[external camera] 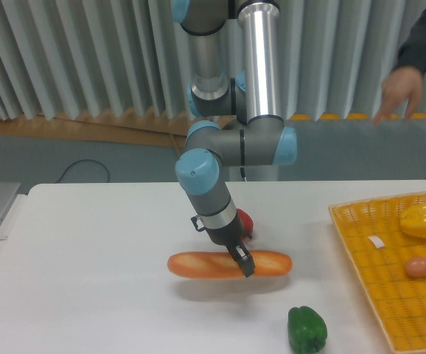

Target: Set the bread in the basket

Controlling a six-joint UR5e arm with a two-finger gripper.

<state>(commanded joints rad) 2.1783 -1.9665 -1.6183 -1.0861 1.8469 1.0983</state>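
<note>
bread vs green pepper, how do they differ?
The bread is long, slim and orange-brown; the green pepper is short, blocky and green. The bread is clamped in the end effector with a shadow below it; the pepper sits free on the table. Both are outside the basket.
</note>
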